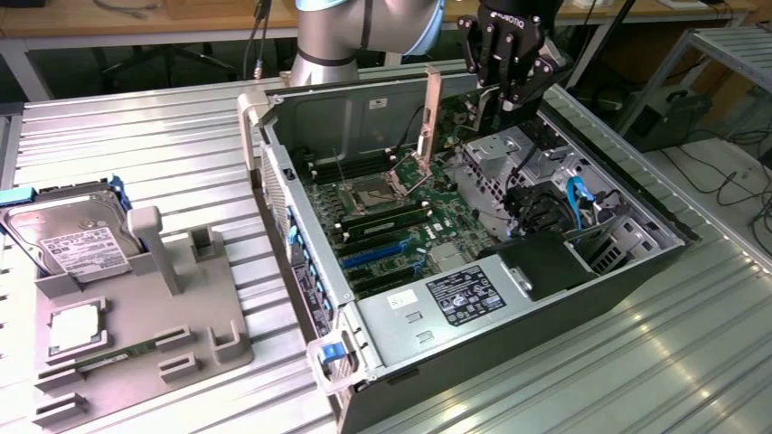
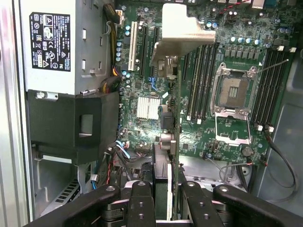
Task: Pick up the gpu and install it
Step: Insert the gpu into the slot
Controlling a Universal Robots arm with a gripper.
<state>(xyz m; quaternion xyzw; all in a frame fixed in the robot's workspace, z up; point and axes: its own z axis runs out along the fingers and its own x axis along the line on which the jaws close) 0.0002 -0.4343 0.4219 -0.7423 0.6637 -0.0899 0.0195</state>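
Matt black metal hand; gpu with dull silver metal bracket; ribbed brushed-aluminium table.

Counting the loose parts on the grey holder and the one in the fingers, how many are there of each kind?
hard drive: 1
processor chip: 1
memory stick: 1
gpu: 1
Total: 4
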